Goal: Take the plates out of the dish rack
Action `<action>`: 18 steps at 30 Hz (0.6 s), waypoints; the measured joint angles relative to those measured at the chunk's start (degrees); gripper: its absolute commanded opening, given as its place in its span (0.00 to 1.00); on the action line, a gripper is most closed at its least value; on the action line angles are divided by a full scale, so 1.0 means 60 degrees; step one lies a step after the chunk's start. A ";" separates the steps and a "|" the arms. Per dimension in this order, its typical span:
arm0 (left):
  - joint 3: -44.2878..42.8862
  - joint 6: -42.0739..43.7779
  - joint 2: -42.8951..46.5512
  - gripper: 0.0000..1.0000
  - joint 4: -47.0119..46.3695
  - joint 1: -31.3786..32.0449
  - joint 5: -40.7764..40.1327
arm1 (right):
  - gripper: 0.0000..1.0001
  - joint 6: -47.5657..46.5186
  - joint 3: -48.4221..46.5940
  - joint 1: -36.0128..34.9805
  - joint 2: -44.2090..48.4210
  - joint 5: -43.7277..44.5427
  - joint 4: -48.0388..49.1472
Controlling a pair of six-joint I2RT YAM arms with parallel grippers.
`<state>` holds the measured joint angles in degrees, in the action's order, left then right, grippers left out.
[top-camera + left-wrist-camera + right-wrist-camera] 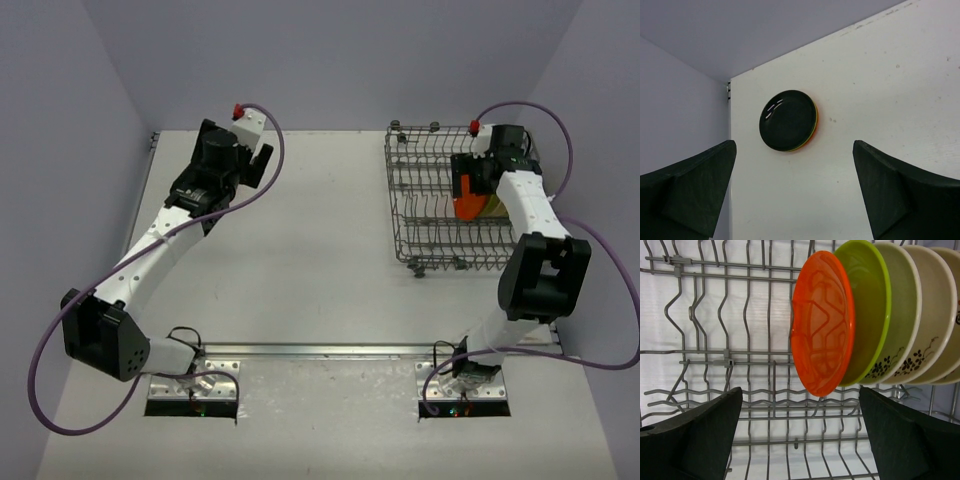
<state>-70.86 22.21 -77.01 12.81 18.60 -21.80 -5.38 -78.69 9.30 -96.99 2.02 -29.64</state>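
Right wrist view says it all: the orange plate stands on edge in the dish rack, first in a row with the lime green plate and the beige plates to its right. It's straight ahead between the right jaws, which are spread wide and empty. Its faces point sideways at each finger, so I'd guess a push in and a squeeze does it. The left jaws are wide open and empty too, well apart over a dark plate on the worktop, so the right arm is nearer.
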 measured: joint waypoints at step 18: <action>0.0136 -0.0019 -0.0023 1.00 -0.0039 0.0202 -0.0412 | 0.87 -0.0390 -0.1347 0.0056 -0.1544 -0.0158 0.0251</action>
<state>-70.04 22.10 -77.14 12.57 19.81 -24.27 -7.72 -86.77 9.63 -106.26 1.07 -28.14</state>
